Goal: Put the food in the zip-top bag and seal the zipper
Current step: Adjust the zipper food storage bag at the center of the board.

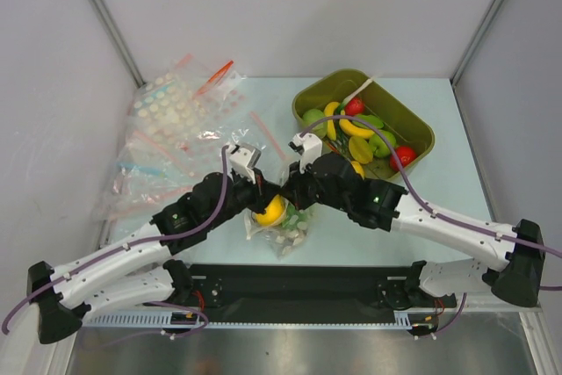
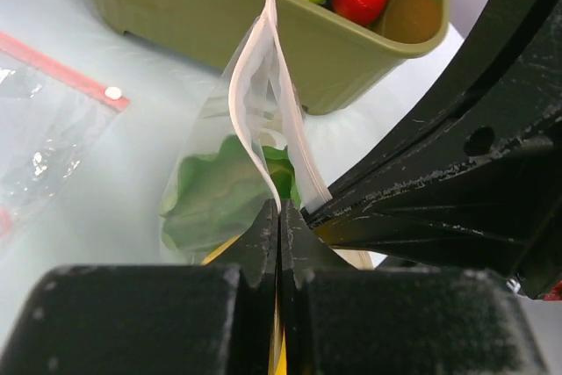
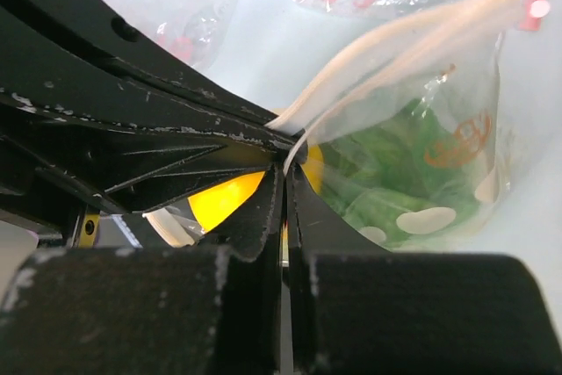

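The zip-top bag (image 1: 283, 226) stands on the table between the two arms, clear with white dots. Inside it are the round yellow-orange fruit (image 1: 270, 210) and the ruffled green lettuce (image 1: 304, 214). My left gripper (image 1: 266, 185) and my right gripper (image 1: 293, 187) meet tip to tip over the bag's top edge. In the left wrist view my left gripper (image 2: 279, 211) is shut on the zipper (image 2: 248, 94), with the lettuce (image 2: 215, 199) behind the plastic. In the right wrist view my right gripper (image 3: 285, 168) is shut on the zipper (image 3: 399, 39), the fruit (image 3: 224, 200) to its left and the lettuce (image 3: 395, 173) to its right. Beyond the pinch, the zipper's two strips stand apart.
An olive-green bin (image 1: 413, 120) at the back right holds bananas and red and green fruit. A loose pile of other clear bags (image 1: 171, 133) with pink and red strips covers the left of the table. Grey walls close in both sides.
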Robot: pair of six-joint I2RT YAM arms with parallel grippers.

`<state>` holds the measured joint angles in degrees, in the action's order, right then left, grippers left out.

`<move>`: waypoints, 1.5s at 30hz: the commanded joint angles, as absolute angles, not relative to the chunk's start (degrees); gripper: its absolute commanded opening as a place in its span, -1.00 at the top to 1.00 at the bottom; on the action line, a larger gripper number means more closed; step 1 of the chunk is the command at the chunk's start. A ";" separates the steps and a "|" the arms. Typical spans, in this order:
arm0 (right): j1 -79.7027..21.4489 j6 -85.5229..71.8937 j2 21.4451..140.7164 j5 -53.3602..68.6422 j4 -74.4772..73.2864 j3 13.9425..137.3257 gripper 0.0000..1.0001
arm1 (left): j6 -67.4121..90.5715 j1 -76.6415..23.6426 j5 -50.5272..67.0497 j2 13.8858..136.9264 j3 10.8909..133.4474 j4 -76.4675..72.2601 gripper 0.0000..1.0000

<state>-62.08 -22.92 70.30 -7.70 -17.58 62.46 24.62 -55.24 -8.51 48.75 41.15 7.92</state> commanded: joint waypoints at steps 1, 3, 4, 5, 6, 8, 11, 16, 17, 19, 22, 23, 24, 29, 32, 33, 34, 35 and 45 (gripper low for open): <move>-59.07 -28.02 70.58 -4.05 -3.62 60.21 1.00 | 27.77 -55.90 -2.99 48.78 41.31 1.41 0.99; -56.18 -30.05 70.05 -1.42 -0.62 57.75 1.00 | 27.43 -55.90 -2.72 49.30 41.92 2.02 0.99; -55.03 -30.41 69.79 -0.62 1.73 57.05 1.00 | 27.25 -55.90 -3.07 49.48 42.27 3.33 0.99; -54.24 -30.76 69.35 1.30 2.28 55.82 1.00 | 27.16 -55.81 -3.60 49.48 42.71 3.69 0.99; -52.75 -30.94 68.56 1.67 2.55 55.46 1.00 | 27.16 -55.72 -4.65 49.13 42.71 4.13 0.98; -51.68 -30.76 67.94 2.19 2.98 55.02 1.00 | 27.25 -55.55 -5.10 48.78 42.54 4.48 0.97; -49.75 -28.92 67.41 2.37 4.74 54.75 1.00 | 27.77 -55.02 -5.18 47.90 42.19 4.22 0.97; -47.64 -26.81 69.78 7.81 8.70 57.20 1.00 | 29.53 -55.02 -7.20 46.15 41.40 4.13 1.00; -47.55 -26.46 71.18 9.56 8.44 58.09 1.00 | 29.97 -55.02 -7.82 45.62 40.96 4.04 0.99; -47.55 -25.67 72.15 11.50 7.13 59.76 0.74 | 30.85 -54.93 -8.96 45.09 40.61 4.04 0.99; -47.64 -24.26 71.99 13.27 3.18 61.35 0.28 | 31.55 -54.84 -11.51 43.95 39.90 4.13 0.99; -47.64 -23.91 71.55 13.36 2.47 61.00 0.19 | 31.73 -54.93 -12.82 43.77 39.82 4.48 0.99; -47.81 -23.30 70.15 13.45 1.94 60.65 0.02 | 31.90 -54.84 -13.70 43.60 39.73 4.66 0.99; -49.74 -17.94 65.13 11.35 -2.98 58.80 -0.22 | 34.36 -53.18 -19.33 44.47 40.78 8.96 0.99; -51.76 -15.65 62.23 7.48 -5.88 57.83 -0.27 | 36.82 -51.51 -21.62 44.74 41.13 11.42 0.99; -52.20 -15.12 61.53 6.60 -6.06 56.96 -0.34 | 37.78 -51.16 -22.67 44.56 41.05 11.60 0.99; -53.25 -14.86 60.48 5.72 -6.67 56.52 -0.39 | 38.05 -51.07 -23.11 44.30 40.87 11.78 0.99; -53.78 -13.98 59.86 4.15 -6.77 55.99 -0.43 | 38.40 -50.98 -23.46 43.69 40.52 11.69 0.99; -64.59 -6.77 55.81 0.35 -4.22 45.89 -0.22 | 39.73 -50.80 -25.75 43.33 40.96 13.53 0.99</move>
<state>-62.06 -11.09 56.42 1.80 -5.89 47.92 38.15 -51.18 -24.08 44.07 39.83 13.93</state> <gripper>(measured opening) 0.627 0.009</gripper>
